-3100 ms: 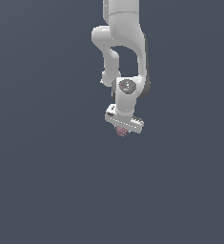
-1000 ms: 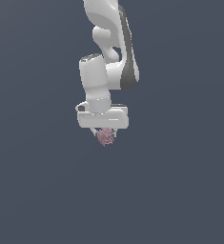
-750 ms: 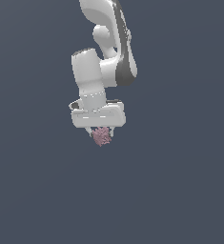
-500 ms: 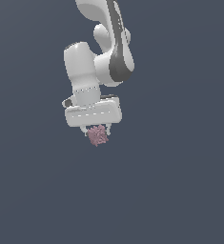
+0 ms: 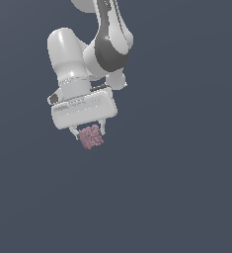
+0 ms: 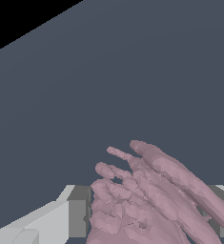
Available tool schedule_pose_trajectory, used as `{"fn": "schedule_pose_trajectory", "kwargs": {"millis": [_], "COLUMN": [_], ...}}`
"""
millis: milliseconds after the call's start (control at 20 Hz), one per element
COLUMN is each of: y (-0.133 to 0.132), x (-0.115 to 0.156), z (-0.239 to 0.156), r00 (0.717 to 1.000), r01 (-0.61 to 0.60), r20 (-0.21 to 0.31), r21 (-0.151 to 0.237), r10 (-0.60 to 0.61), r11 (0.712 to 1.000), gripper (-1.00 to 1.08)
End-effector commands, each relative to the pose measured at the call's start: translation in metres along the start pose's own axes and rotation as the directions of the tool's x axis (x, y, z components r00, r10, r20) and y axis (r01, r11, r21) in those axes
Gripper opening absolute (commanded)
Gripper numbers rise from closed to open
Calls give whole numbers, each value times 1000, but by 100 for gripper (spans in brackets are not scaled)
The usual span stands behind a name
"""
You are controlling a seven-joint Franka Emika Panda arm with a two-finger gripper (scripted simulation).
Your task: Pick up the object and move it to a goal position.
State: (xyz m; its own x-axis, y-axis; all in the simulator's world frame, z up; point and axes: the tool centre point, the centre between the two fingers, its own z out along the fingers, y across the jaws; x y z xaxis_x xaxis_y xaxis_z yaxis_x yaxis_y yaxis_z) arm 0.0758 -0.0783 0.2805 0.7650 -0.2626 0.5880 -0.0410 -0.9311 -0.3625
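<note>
The object is a small dusty-pink model of a hand. My white gripper is shut on it, with a finger on each side, and holds it in the air over the dark grey floor. In the exterior view it hangs below the gripper body, left of centre. In the wrist view the object fills the space between the two fingers, its long fingers pointing away from the camera. The lower part of the object is cut off by the edge of the wrist picture.
A plain dark grey surface lies all around. In the wrist view a black area lies beyond the edge of that surface.
The arm has carried the object toward the exterior view's left and slightly up over the last second. The wrist has turned, and the gripper stays shut on the object.
</note>
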Motion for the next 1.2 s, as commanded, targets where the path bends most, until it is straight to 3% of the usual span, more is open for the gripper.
{"fn": "schedule_pose_trajectory", "kwargs": {"millis": [0,500,1150], "y": [1,8,24], "x": [14,76,153], "z": [-10,-58,-139], "r00": [999,983,921], "r01": [14,84,210], "r20": [-31,-174,-377], "r21": [26,139,282], "r10": [-13,-59,-93], "r11": [1000,987,936], "gripper": [-100,-100,-100]}}
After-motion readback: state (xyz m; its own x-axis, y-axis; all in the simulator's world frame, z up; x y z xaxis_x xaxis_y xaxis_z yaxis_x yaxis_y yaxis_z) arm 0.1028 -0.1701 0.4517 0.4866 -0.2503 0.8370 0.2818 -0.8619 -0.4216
